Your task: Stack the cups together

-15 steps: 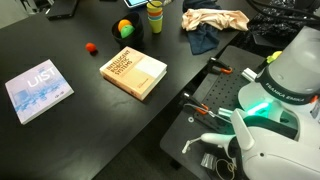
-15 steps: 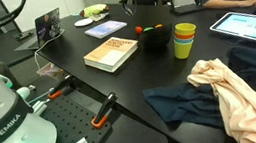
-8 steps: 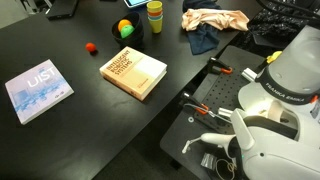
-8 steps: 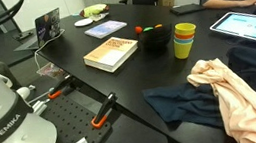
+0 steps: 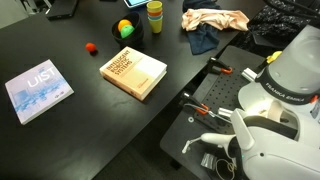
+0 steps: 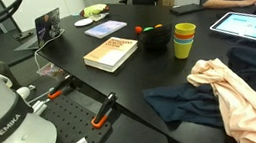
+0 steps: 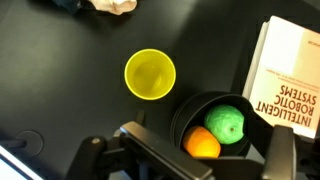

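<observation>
The cups point(image 5: 155, 15) stand nested in one upright stack on the black table, also in an exterior view point(image 6: 185, 39). Yellow-green and orange show on the stack. In the wrist view I look straight down into the yellow-green top cup point(image 7: 150, 75). My gripper point(image 7: 190, 165) hangs high above the stack, open and empty, its fingers at the bottom of the wrist view. It does not show clearly in either exterior view.
A black bowl point(image 7: 215, 125) holding a green and an orange ball point(image 5: 125, 28) stands next to the stack. The tan book point(image 5: 134, 72), a small red ball point(image 5: 91, 47), a blue book point(image 5: 38, 88), cloths point(image 5: 215, 20) and a tablet point(image 6: 247, 24) lie around.
My gripper has risen from above the cups and left the top of an exterior view. The green light on the robot base has gone out. The cups have not moved.
</observation>
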Controlling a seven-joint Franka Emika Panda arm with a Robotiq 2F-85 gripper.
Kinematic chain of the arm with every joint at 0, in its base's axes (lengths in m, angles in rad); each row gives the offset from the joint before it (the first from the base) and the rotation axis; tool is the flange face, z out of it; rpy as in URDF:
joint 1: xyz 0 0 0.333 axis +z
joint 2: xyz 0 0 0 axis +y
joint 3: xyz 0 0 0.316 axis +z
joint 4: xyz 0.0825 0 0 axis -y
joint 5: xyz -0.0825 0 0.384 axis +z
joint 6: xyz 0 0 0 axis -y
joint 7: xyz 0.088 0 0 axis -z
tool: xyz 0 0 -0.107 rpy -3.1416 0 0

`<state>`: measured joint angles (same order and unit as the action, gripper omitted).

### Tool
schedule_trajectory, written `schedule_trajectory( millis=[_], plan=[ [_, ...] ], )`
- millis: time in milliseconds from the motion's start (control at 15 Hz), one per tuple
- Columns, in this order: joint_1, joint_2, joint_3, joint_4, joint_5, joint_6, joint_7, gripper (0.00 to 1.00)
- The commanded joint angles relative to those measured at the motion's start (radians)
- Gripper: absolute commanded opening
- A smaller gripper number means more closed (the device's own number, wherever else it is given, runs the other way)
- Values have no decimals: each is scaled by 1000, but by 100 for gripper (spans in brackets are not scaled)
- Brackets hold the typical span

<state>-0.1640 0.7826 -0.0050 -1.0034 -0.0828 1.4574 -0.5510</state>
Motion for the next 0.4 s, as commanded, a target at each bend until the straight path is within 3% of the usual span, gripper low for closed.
schedule_trajectory(
  millis=[0, 67, 133, 333],
  plan=[
    [1, -96, 2, -146, -10, 165, -10, 100],
    [4, -115, 0, -180, -18, 200, -10, 100],
    [-3, -33, 5, -62, -9, 122, 0, 100],
    [-3, -35, 5, -74, -10, 130, 0, 100]
  ],
)
